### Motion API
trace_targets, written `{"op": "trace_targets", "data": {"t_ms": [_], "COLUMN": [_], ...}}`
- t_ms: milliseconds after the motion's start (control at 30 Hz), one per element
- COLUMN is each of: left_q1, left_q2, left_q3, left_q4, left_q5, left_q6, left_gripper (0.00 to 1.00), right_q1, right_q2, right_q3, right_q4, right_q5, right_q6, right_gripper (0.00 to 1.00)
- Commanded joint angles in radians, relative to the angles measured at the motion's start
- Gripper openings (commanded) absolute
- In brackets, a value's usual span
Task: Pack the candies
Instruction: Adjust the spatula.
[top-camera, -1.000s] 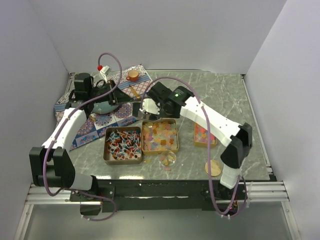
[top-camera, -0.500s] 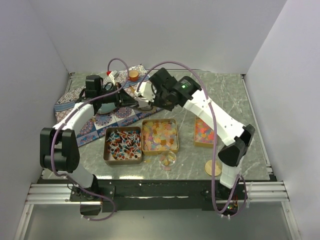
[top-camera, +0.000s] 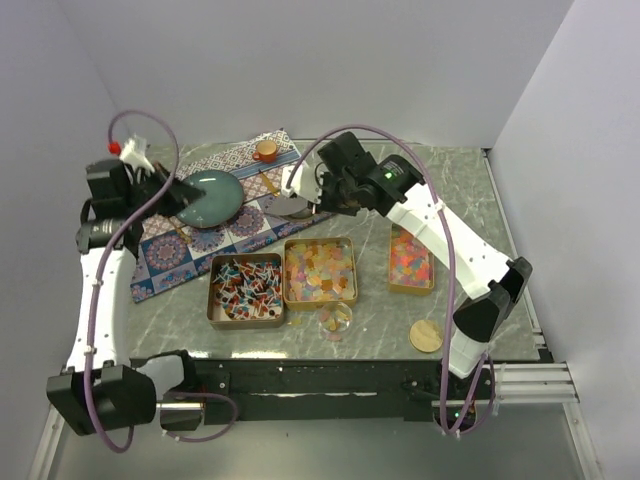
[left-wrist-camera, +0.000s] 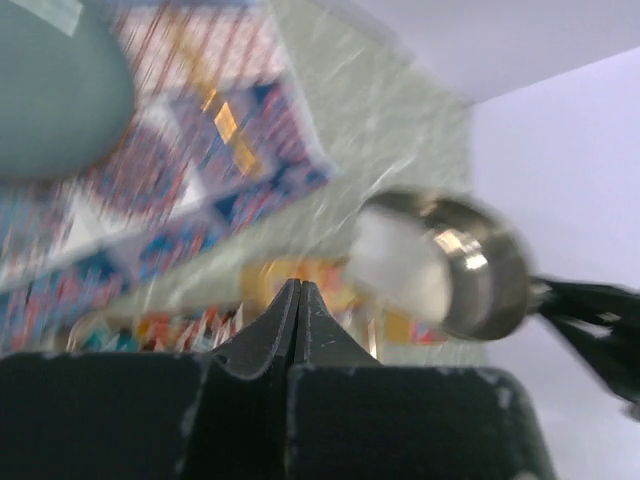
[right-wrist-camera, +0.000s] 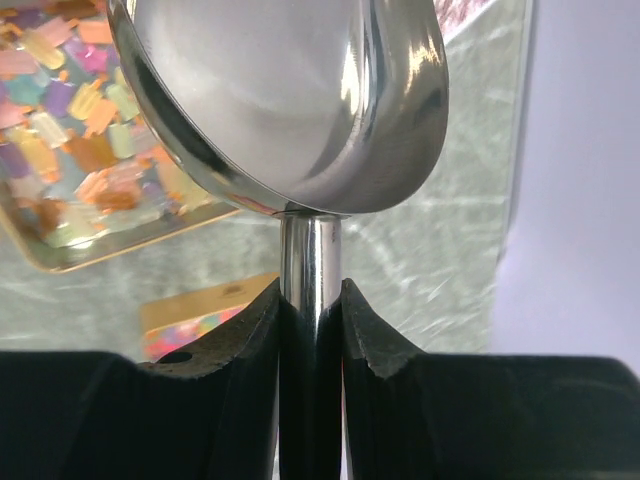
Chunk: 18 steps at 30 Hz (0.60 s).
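A teal plate (top-camera: 212, 193) and small orange cup (top-camera: 266, 151) sit on a patterned cloth (top-camera: 160, 255); a cork disc (top-camera: 426, 335) lies front-right.

The surface (top-camera: 470, 210) is grey-green with pale marble veining. The cloth (top-camera: 190, 248) is printed with blue, red and white tile medallions. The plate (top-camera: 212, 193) is plain teal and the small cup (top-camera: 266, 151) orange-brown. All three tins are gold. The left tin (top-camera: 211, 296) shows red, white and black candies (top-camera: 245, 285), the middle tin (top-camera: 320, 240) pale yellow and orange ones, and the right tin (top-camera: 410, 290) bright pink, orange and yellow ones. The cork disc (top-camera: 426, 335) is tan. The scoop (right-wrist-camera: 300, 100) is mirror-bright silver. The left arm (top-camera: 100, 290) and right arm (top-camera: 440, 225) are white with black joints and purple cables (top-camera: 363, 127). The left end effector (left-wrist-camera: 300, 300) and right end effector (right-wrist-camera: 310, 295) are black.
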Motion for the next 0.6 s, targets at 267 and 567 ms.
{"op": "trace_targets", "data": {"t_ms": [267,567], "left_q1": [0.068,0.04], "left_q2": [0.198,0.374], "left_q3": [-0.218,-0.087], "left_q4": [0.145,0.012], "left_q5": [0.587,0.761], "left_q6": [-0.056,0.089], "left_gripper": [0.33,0.75], "right_q1": [0.014,0.064], "right_q2": [-0.166,-0.1], "right_q3": [-0.324,-0.256], "right_q4": [0.446,0.426], "right_q5": [-0.12,-0.094], "right_q6": [-0.291,-0.256], "right_gripper": [0.0,0.0]}}
